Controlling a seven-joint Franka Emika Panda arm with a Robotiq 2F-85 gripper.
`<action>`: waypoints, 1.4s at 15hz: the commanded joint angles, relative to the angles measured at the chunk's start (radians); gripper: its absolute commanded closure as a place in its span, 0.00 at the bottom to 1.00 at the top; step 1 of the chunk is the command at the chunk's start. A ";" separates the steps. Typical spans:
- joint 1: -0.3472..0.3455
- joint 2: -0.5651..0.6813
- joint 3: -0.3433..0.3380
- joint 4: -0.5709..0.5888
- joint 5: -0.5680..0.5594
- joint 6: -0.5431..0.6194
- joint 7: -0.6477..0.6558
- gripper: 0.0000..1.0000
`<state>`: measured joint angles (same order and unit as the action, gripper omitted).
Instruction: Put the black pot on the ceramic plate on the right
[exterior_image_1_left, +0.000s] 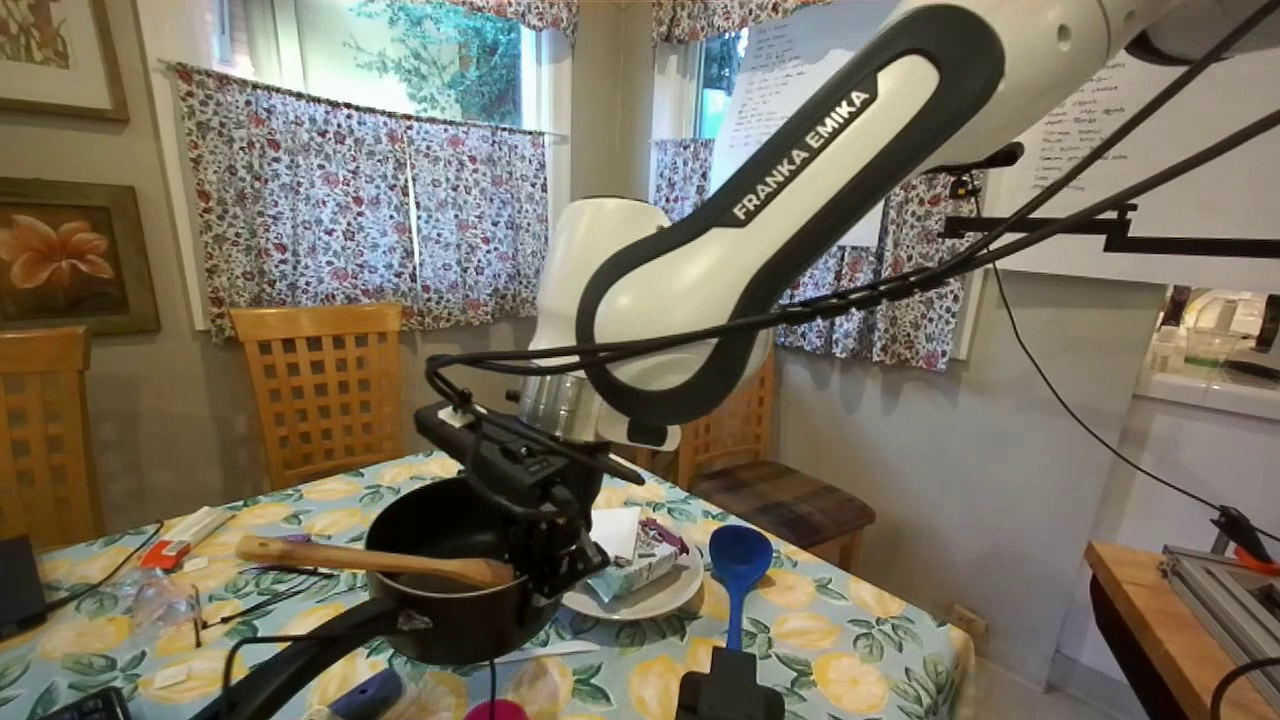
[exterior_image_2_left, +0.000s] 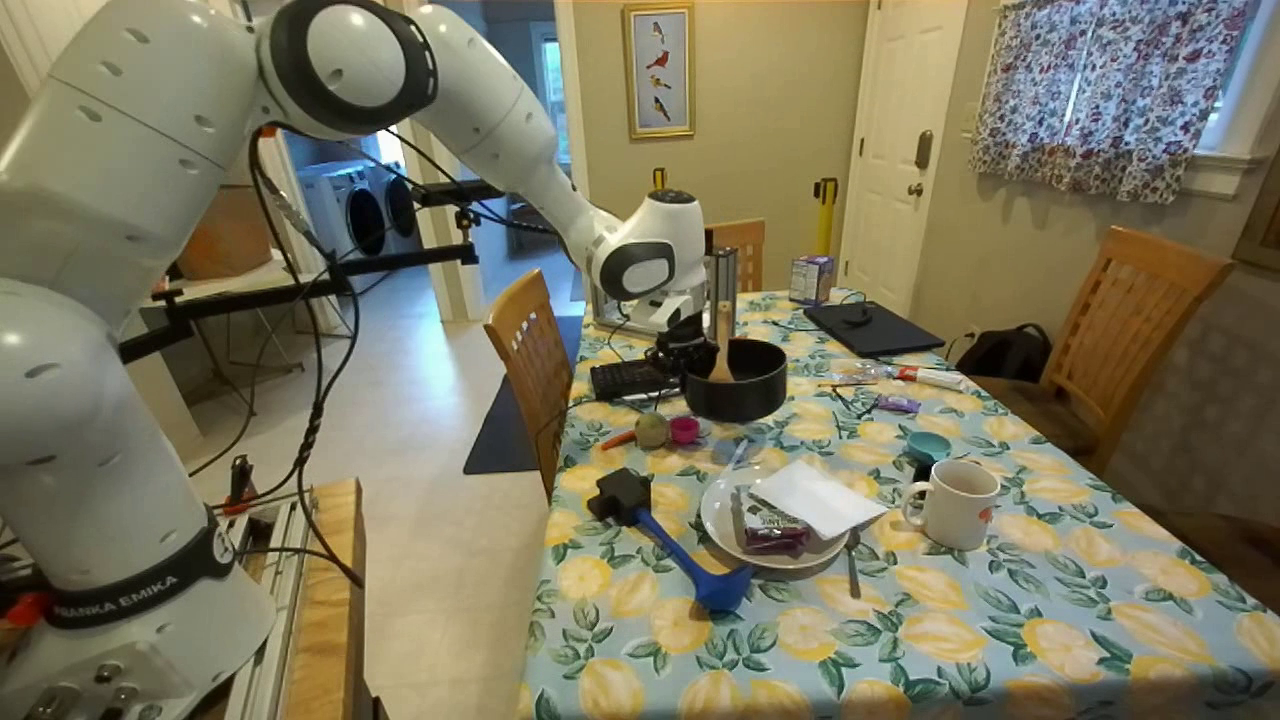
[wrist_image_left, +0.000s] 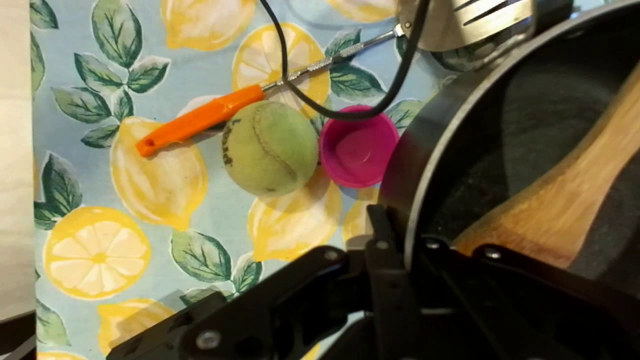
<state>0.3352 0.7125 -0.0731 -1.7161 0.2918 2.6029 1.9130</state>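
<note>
The black pot hangs from my gripper and appears raised above the table; it also shows in an exterior view. In the wrist view, the gripper has one finger outside and one inside the pot's rim. A wooden spoon lies in the pot, its handle sticking out over the rim. The pot's long dark handle points away from the gripper. The pale ceramic plate sits on the table and also shows beyond the pot. A snack packet and white napkin lie on it.
A blue ladle lies beside the plate. A white mug and small blue bowl stand on its other side. A tennis ball, pink cup and orange-handled tool lie near the pot.
</note>
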 joint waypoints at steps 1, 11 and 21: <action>0.009 -0.157 0.001 -0.248 -0.014 0.162 0.072 0.98; -0.222 -0.335 0.053 -0.532 0.030 0.247 -0.088 0.98; -0.357 -0.259 0.263 -0.384 0.253 0.071 -0.437 0.98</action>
<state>-0.0099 0.4338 0.1723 -2.1671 0.4889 2.7501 1.5567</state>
